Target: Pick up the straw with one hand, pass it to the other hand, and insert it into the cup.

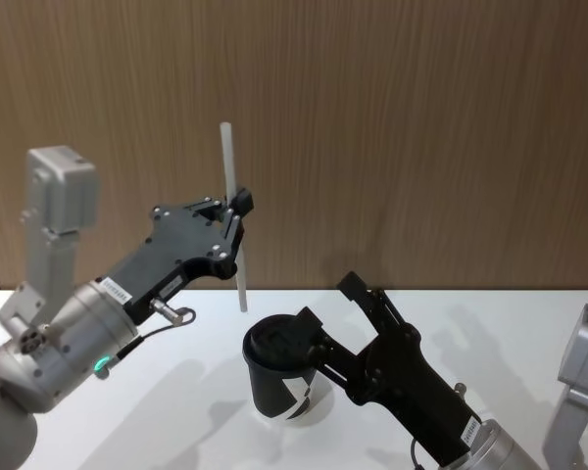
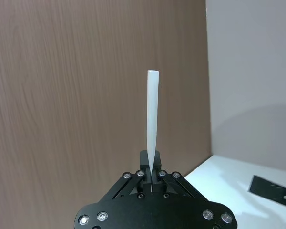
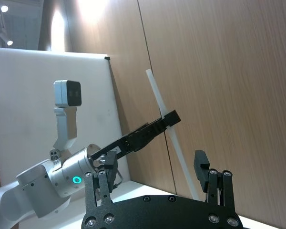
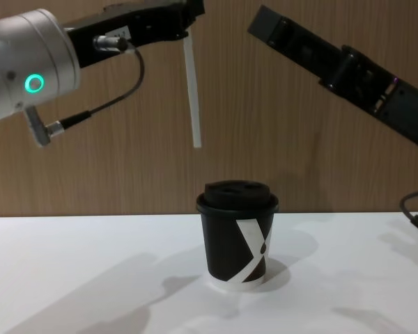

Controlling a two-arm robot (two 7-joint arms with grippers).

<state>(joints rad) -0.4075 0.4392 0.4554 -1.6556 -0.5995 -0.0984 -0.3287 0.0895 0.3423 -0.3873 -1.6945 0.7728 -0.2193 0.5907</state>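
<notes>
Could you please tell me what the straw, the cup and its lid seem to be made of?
The straw, held by the left pincer: probably matte white plastic or paper; it looks opaque and stiff. The cup: likely paper, matte black with a printed white mark and white bottom rim. Its lid: seemingly moulded black plastic with slight sheen.

The straw (image 4: 192,97) looks matt plastic, the cup (image 4: 226,250) matt paper under a plastic lid (image 4: 237,195), the wall (image 4: 265,125) grained wood.

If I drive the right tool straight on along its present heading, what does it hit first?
Most likely the straw, gripped by the shut left tool: it crosses the gap ahead of the open right tool. Depth is unclear.
</notes>
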